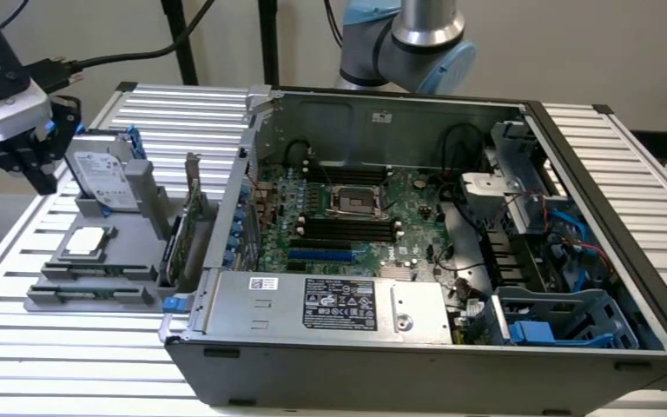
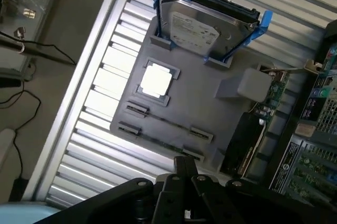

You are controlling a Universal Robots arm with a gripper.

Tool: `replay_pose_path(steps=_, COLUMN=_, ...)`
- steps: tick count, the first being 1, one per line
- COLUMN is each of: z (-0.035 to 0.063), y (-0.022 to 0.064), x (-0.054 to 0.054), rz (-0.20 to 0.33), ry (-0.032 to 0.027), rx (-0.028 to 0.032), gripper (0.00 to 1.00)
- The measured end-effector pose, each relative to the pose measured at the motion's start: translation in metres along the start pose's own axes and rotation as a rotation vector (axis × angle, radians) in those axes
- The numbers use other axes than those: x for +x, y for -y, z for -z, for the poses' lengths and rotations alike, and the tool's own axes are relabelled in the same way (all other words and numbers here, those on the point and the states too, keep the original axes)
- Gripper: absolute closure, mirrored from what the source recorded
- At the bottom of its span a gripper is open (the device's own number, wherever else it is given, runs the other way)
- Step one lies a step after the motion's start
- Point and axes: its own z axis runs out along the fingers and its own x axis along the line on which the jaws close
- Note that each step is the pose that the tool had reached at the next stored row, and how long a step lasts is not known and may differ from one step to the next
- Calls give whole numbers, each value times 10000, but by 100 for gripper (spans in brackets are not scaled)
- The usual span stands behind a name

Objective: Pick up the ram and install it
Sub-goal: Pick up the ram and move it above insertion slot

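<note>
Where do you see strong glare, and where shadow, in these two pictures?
Wrist view: glare washes the processor chip white, and the slatted table beside the grey tray shines. Exterior view: even light, no strong glare; the motherboard sits dimmer inside the computer case.

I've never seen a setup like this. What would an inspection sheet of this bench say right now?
Surface: slatted metal table, carrying a grey tray and an open computer case.
Job's things: two ram sticks sit on edge in the tray's clips; neither is picked up.
Clutter: hard drive upright in a blue frame, processor chip lying flat, expansion card on the tray's side nearest the case.
Grippers: gripper shut, holding nothing, clear of the tray.
Cables: black cable leading toward the wrist; blue and red wires inside the case.
Surroundings: plain wall, black stand poles.
</note>
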Motion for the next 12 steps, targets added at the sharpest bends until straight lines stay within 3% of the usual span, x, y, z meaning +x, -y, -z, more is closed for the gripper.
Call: replay_pose_path(steps=12, z=-37, y=2, x=1, rz=2170, ry=-132, rx=-24, gripper=89)
